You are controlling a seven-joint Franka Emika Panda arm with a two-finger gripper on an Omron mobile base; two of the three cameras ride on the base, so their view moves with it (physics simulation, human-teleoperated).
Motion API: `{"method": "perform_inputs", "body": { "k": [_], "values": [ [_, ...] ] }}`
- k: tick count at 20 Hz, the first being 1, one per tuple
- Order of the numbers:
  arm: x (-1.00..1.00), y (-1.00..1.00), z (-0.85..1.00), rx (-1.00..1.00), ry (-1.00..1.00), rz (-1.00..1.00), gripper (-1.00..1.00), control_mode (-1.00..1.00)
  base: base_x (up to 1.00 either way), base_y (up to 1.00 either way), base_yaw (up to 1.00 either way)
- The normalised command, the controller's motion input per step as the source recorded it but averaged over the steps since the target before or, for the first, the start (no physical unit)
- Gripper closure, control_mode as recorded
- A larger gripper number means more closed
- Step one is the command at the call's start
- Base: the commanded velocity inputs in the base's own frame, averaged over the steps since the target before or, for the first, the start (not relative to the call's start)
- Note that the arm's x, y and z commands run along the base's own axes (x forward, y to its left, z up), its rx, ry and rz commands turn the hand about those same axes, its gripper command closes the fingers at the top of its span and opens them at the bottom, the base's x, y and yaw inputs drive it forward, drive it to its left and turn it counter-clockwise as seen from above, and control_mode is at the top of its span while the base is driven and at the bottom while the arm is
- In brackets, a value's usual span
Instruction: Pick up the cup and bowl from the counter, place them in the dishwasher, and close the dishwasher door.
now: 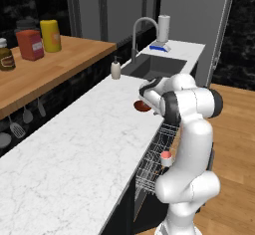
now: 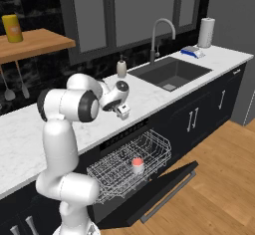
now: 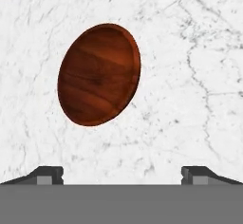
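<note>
In the hand view the bowl lies left of centre on the counter, empty and untouched, with the gripper spread wide at the bottom edge and holding nothing. In the right base view the cup already stands in the pulled-out rack of the dishwasher, lower centre, and the dishwasher door hangs open toward the lower right. So roughly a third looks done: the bowl must yet be grasped and racked, and the door shut.
</note>
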Motion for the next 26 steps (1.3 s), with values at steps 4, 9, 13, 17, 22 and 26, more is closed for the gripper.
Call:
{"method": "perform_inputs", "body": {
  "k": [4,9,13,17,22,26],
  "values": [
    [0.57,0.0,-0.16,0.0,0.19,-0.12,-1.0,-1.0,0.0,0.0,0.0],
    [0.6,0.0,-0.14,0.0,0.21,-0.08,-1.0,-1.0,0.0,0.0,0.0],
    [0.46,-0.07,-0.27,0.0,0.21,-0.08,-1.0,-1.0,0.0,0.0,0.0],
    [0.28,-0.17,-0.38,0.0,0.18,-0.1,-1.0,-1.0,0.0,0.0,0.0],
    [0.07,-0.1,-0.4,0.0,0.11,-0.09,1.0,-1.0,0.0,0.0,0.0],
    [-0.06,0.0,-0.18,0.0,0.01,-0.07,1.0,-1.0,0.0,0.0,0.0]
  ]
}}
